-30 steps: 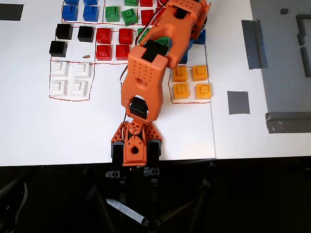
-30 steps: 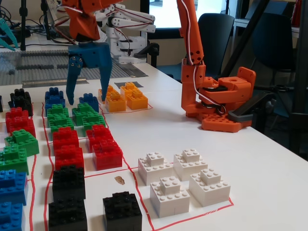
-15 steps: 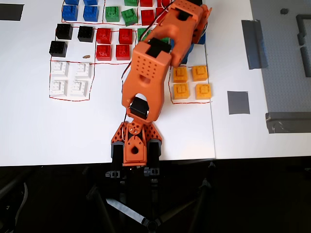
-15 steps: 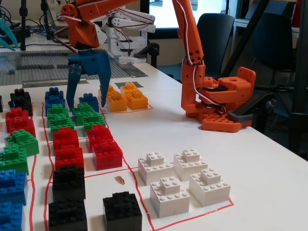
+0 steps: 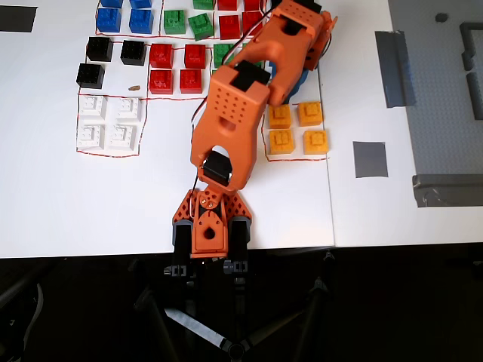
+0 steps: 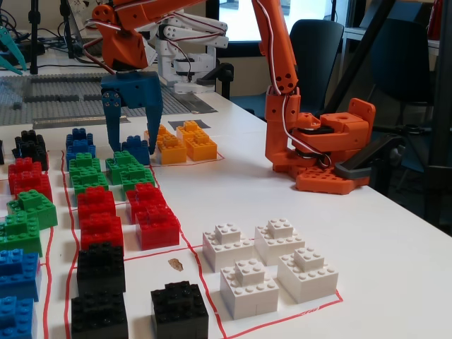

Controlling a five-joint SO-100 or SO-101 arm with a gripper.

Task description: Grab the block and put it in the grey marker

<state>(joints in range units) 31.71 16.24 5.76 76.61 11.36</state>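
Compared with 1.0 s ago, the gripper (image 6: pixel 132 134) has descended until its blue fingers (image 6: pixel 111 116) bracket the block (image 6: pixel 135 150).

Overhead view: the orange arm (image 5: pixel 234 113) reaches from its base at the lower desk (image 5: pixel 68 204) edge toward the upper rows of bricks, hiding the gripper and most of the block; only a blue sliver shows at the arm's right edge, just above the yellow bricks (image 5: pixel 297 127). The grey marker (image 5: pixel 370 159) lies well apart, to the right of the yellow bricks and beyond the white sheet.

Fixed view: the fingers have closed, 1 on each side of the block, tips near desk level; they already touch it. The block is a small blue square brick with a raised studded top, standing between the green bricks (image 6: pixel 127 169) and the yellow bricks.

Judgement: the step in hand is the grasp. Keeping the grip squarely on 2 opposite side walls, low on the brick, then lifting straight up should spare the neighbours.
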